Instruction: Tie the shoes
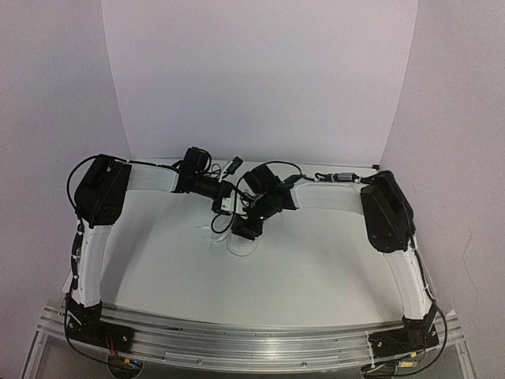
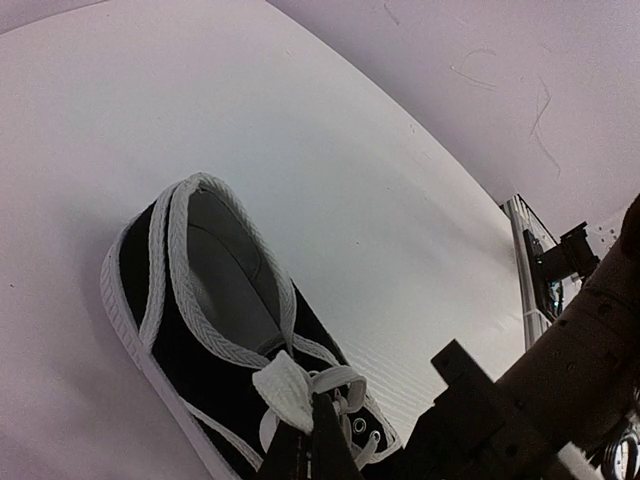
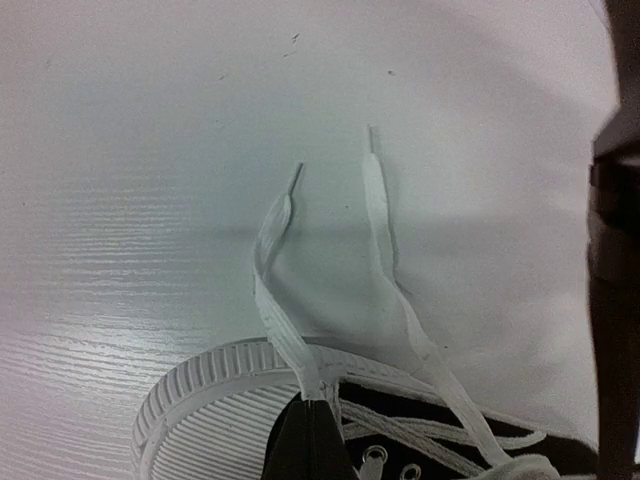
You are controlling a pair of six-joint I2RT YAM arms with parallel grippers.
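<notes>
Right now the right gripper (image 3: 312, 405) is pinching shut on one lace (image 3: 272, 250), the strand running up over the white toe cap (image 3: 200, 420) and out onto the table (image 3: 130, 150), with its tip lying free. The second lace (image 3: 385, 240) is lying just beside it, clear of the jaws and trailing back toward the eyelets. The left gripper (image 2: 320, 415) is sitting closed too, pressing in at the top of the eyelet row against a lace fold (image 2: 285, 388). I am not managing to tell whether it is gripping that fold or only touching it.

The sneaker (image 2: 190, 320) is lying near the middle of the table, under both wrists.

- Step: I am reading this as the opening of the tie. One strand is taken, and no crossing or knot is showing.
- Next: I am expecting to draw the held strand clear and across its neighbour, pulling gently so the shoe is not dragging. The left side is needing a sure hold first.
- Hidden: overhead, the wrists are covering nearly all of the shoe, with only a pale patch peeking out.
- Cut off: the left wrist view is losing the toe and lace ends, and the right wrist view is losing the heel.
</notes>
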